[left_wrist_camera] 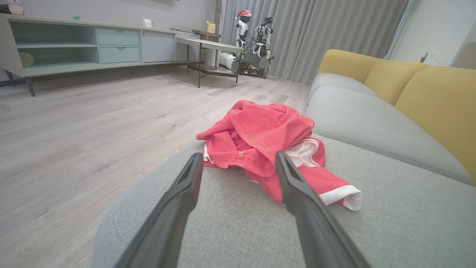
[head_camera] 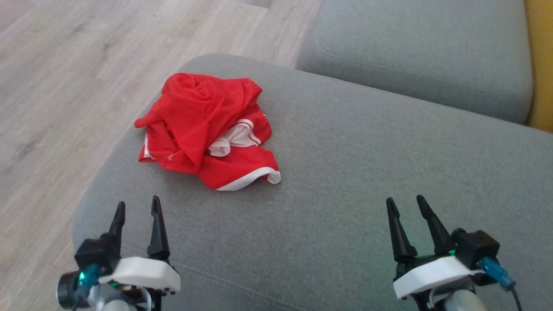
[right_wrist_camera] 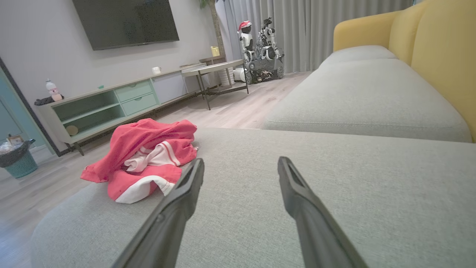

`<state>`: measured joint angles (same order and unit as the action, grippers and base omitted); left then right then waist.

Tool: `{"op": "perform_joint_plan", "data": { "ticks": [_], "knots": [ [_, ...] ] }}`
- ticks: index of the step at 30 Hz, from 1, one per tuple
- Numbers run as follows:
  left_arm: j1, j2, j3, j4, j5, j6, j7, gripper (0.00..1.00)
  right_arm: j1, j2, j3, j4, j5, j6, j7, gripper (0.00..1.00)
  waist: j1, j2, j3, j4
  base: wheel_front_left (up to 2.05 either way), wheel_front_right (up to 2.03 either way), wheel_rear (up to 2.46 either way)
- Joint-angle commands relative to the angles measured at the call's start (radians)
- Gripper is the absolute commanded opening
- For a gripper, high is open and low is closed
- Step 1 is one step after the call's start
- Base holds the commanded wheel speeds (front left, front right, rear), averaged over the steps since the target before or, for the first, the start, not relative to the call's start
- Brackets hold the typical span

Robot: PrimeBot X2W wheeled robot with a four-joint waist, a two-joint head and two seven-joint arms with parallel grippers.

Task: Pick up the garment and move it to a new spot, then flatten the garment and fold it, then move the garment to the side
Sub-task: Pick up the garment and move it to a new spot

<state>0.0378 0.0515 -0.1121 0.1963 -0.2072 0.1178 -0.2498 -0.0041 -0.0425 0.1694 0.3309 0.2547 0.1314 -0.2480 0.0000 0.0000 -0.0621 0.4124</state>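
On the near grey seat cushion [head_camera: 345, 181] lies one red garment [head_camera: 207, 129] with white trim, crumpled in a heap toward the far left of that cushion, close to its rounded edge. Two grippers sit at the near side: the left gripper [head_camera: 137, 206] is near the garment, and the right gripper [head_camera: 405, 201] is well apart from it to the right. Each has its two dark fingers spread, with nothing between them. One more grey seat cushion [head_camera: 423, 52] lies farther off on the right, and yellow back cushions [left_wrist_camera: 427, 100] run along the right side. Pale wood floor [head_camera: 65, 86] spreads to the left. Across the room stand one long low cabinet [right_wrist_camera: 111, 104] with green drawers, one dark television [right_wrist_camera: 126, 22] on the wall above it, one small table [right_wrist_camera: 215, 69], grey curtains [right_wrist_camera: 297, 29] and, before them, another robot [right_wrist_camera: 245, 37] in a red hat.
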Motion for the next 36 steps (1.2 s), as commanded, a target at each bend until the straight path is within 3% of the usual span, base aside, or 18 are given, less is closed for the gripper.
{"op": "perform_joint_plan", "data": {
  "ticks": [1,6,10,16,25,36],
  "knots": [
    [-0.061,-0.001,0.041,-0.033,0.010,-0.009,-0.012,1.00,-0.012,-0.008,0.012,-0.035,-0.003,-0.001,-0.014,1.00,0.0000,0.0000,0.012,-0.013,0.00,0.00,0.00],
    [-0.135,0.011,0.079,-0.013,0.008,-0.056,-0.012,1.00,-0.031,-0.008,-0.013,-0.049,-0.028,-0.001,-0.014,1.00,0.0000,0.0000,0.074,-0.057,0.00,0.00,0.00],
    [-0.278,0.063,0.088,0.097,-0.004,-0.118,-0.005,1.00,-0.072,-0.008,-0.056,-0.070,-0.062,-0.001,-0.013,1.00,0.0000,0.0000,0.163,-0.115,0.00,0.00,0.00],
    [-0.495,0.127,0.111,0.264,-0.072,-0.183,0.135,1.00,-0.119,-0.008,-0.091,-0.094,-0.079,-0.001,-0.010,1.00,0.0000,0.0000,0.260,-0.193,0.00,0.00,0.00],
    [-0.762,0.245,0.102,0.521,-0.089,-0.217,0.313,1.00,-0.160,-0.008,-0.083,-0.117,-0.091,-0.001,-0.011,1.00,0.0000,0.0000,0.367,-0.289,0.00,0.00,0.00],
    [-0.926,0.353,0.061,0.755,-0.035,-0.213,0.365,1.00,-0.188,-0.008,-0.069,-0.128,-0.090,-0.001,-0.013,1.00,0.0000,0.0000,0.433,-0.347,0.00,0.00,0.00]
  ]
}}
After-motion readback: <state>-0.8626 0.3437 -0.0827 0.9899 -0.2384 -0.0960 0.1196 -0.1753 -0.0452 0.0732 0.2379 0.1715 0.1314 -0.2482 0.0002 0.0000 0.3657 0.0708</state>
